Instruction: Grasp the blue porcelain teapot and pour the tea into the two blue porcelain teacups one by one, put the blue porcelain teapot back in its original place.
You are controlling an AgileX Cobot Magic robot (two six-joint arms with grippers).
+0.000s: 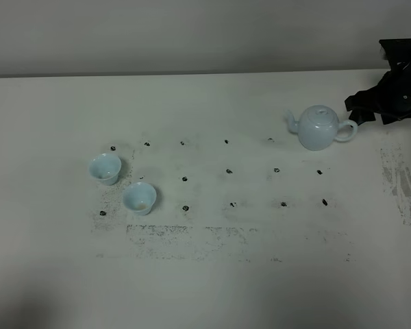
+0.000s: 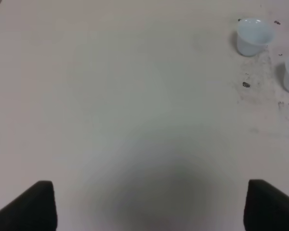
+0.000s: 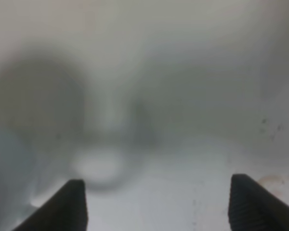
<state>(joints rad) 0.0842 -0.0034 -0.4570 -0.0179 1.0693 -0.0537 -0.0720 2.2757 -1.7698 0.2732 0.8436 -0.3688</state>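
Right gripper (image 3: 156, 204): jaws wide apart, empty, near blue porcelain teapot (image 1: 318, 127) | left gripper (image 2: 151, 207): apart, empty

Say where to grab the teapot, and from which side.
The loop handle, from the right of the exterior view. The teapot stands upright with its handle facing the open right gripper and its spout pointing left; the round glossy body looks a poorer hold.
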